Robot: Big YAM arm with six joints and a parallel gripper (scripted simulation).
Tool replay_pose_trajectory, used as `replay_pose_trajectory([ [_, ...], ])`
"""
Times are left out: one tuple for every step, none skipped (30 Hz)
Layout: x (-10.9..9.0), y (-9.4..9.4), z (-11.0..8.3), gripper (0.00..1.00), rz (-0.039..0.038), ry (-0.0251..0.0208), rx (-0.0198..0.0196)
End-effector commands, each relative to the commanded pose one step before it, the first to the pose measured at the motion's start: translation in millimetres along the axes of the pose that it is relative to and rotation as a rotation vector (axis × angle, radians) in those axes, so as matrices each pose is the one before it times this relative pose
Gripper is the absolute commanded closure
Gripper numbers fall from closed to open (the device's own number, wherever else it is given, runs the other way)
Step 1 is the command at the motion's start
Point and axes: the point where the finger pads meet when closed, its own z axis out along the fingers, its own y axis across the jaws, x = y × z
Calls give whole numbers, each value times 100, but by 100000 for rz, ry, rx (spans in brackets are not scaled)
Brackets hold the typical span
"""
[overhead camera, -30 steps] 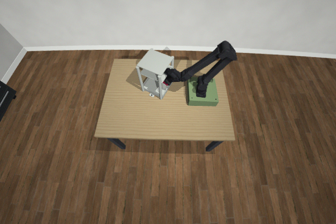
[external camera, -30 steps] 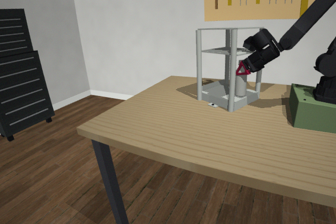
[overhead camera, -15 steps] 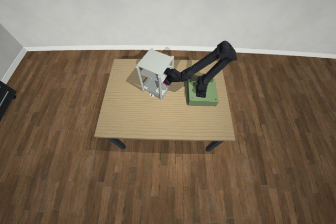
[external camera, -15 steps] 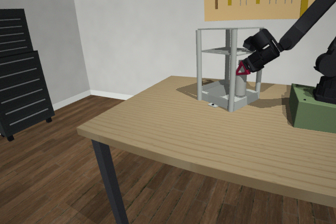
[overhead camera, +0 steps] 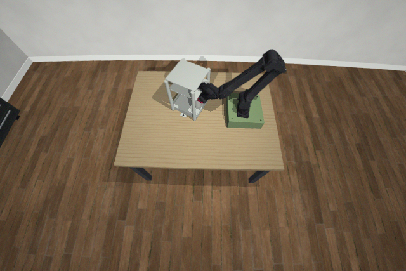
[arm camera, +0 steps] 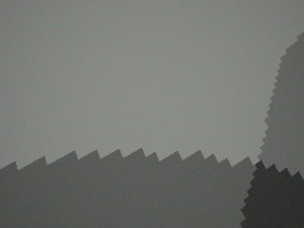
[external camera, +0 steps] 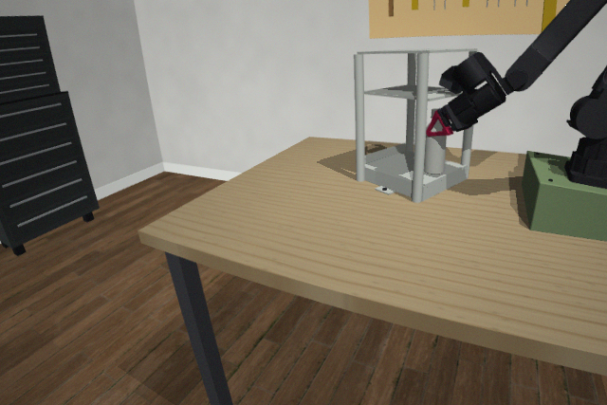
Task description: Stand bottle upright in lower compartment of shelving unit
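The grey shelving unit (overhead camera: 187, 74) (external camera: 358, 116) stands on the table's back half. A grey bottle (external camera: 435, 156) stands upright in its lower compartment, near the front right corner. Its foot is hidden behind the low front lip, and its top is hidden by the fingers. My gripper (overhead camera: 200, 99) (external camera: 437, 126), with red triangular fingertips, reaches in from the right under the middle shelf and is shut on the bottle's upper part. The wrist view shows only flat grey surfaces at close range.
The arm's green base block (overhead camera: 244, 120) (external camera: 554, 194) sits right of the shelf on the wooden table (overhead camera: 196, 143) (external camera: 342, 244). A small white tag (overhead camera: 182, 115) (external camera: 384, 189) lies in front of the shelf. A black drawer cabinet (external camera: 34, 136) stands on the floor at far left.
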Motion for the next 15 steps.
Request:
replay_pose_trajectory([
  [-3145, 26, 136, 59, 2572, -7324, -123],
  [-34, 8, 5, 59, 20, -56, -10],
  [-29, 6, 4, 59, 17, -48, -8],
  [-24, 5, 4, 59, 14, -40, -7],
  [-21, 5, 3, 59, 12, -34, -6],
  [-9, 2, 1, 59, 7, -19, -3],
  [41, -8, -7, 59, -11, 40, 8],
  [125, -27, -21, 59, -46, 150, 28],
  [223, -47, -38, 59, -92, 289, 49],
  [309, -63, -52, 59, -139, 424, 68],
  [0, 0, 0, 59, 0, 0, 0],
  [0, 0, 0, 59, 0, 0, 0],
  [275, -53, -44, 59, -125, 380, 56],
  [231, -42, -35, 59, -110, 334, 47],
  [185, -33, -26, 59, -95, 289, 39],
])
